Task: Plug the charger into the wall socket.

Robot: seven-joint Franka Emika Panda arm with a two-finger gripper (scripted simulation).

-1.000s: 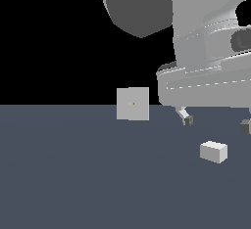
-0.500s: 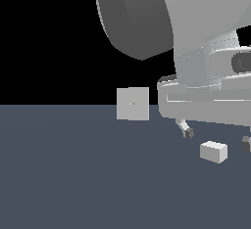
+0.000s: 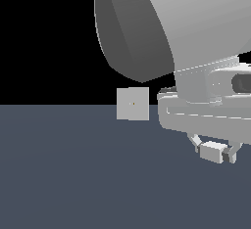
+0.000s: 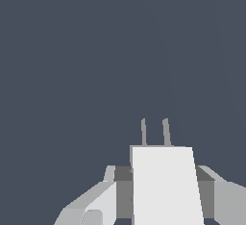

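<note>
The charger [image 3: 212, 152] is a small off-white block resting on the dark grey floor at the exterior view's right. My gripper [image 3: 213, 150] has come down over it, with one finger on each side. In the wrist view the charger [image 4: 166, 185] fills the gap between the dark pads [image 4: 123, 190], which touch its sides, and its two thin prongs [image 4: 166, 131] point away from the camera. The gripper [image 4: 164, 193] is shut on the charger. The wall socket [image 3: 133, 103] is a flat upright light-grey square plate with a yellowish dot, standing farther back to the exterior view's left.
The arm's big grey body [image 3: 162, 32] fills the upper right of the exterior view and hangs just above the socket. The dark floor [image 3: 73, 174] stretches between the charger and the socket.
The gripper has come down around the charger and its fingers have closed in from a wide spread onto the block's sides. The charger itself has not moved.
</note>
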